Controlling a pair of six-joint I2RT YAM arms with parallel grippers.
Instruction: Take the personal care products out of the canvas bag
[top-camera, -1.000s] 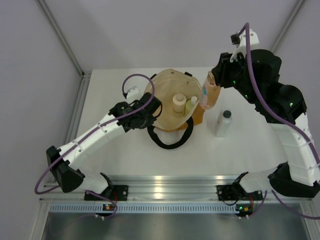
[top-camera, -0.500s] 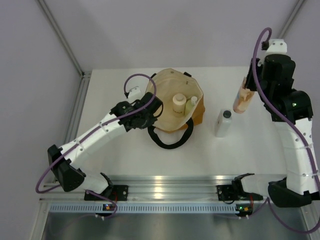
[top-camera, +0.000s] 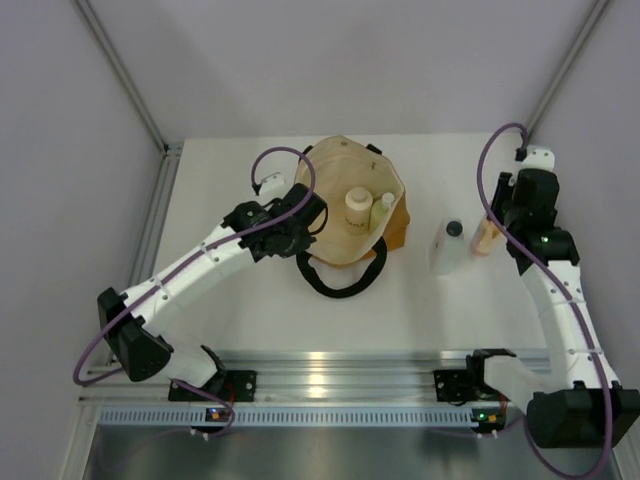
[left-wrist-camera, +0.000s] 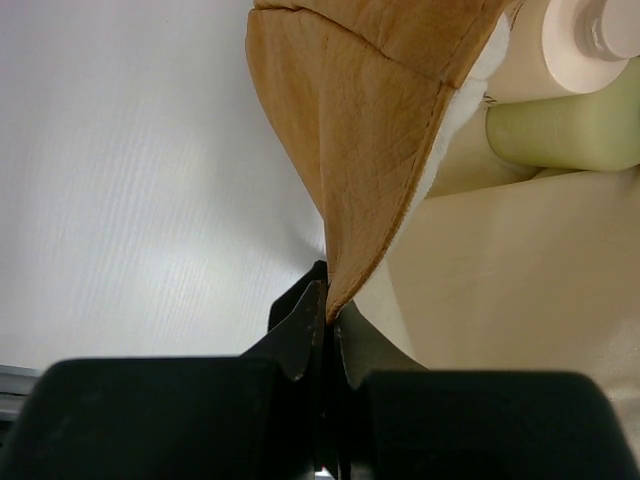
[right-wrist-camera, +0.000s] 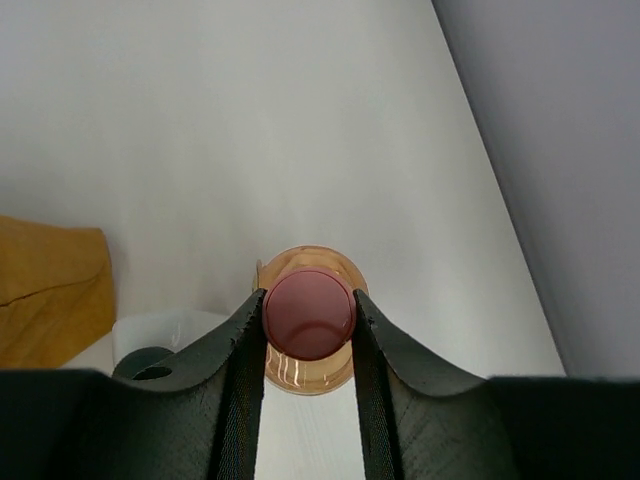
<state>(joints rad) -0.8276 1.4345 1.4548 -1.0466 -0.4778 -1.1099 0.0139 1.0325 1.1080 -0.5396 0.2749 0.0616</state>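
The mustard-orange canvas bag (top-camera: 340, 165) lies open mid-table, its cream lining showing. My left gripper (top-camera: 303, 218) is shut on the bag's left rim (left-wrist-camera: 370, 120), the fabric edge pinched between its jaws (left-wrist-camera: 327, 310). Inside the bag stand a cream-white jar (top-camera: 357, 208) (left-wrist-camera: 575, 45) and a pale yellow-green bottle (top-camera: 381, 213) (left-wrist-camera: 565, 130). My right gripper (right-wrist-camera: 310, 325) (top-camera: 497, 218) is shut on the pink cap of the orange bottle (right-wrist-camera: 305, 375) (top-camera: 487, 238), which hangs upright, low over the table. Just left of it stands the white dark-capped bottle (top-camera: 448, 247) (right-wrist-camera: 165, 330).
A black loop handle (top-camera: 340, 278) lies on the table in front of the bag. The grey wall (right-wrist-camera: 560, 150) rises close to the right of the orange bottle. An aluminium rail (top-camera: 320, 365) runs along the near edge.
My right arm has carried the orange bottle from the bag's right rim rightward and down, to beside the white bottle. The left gripper keeps its hold on the rim.
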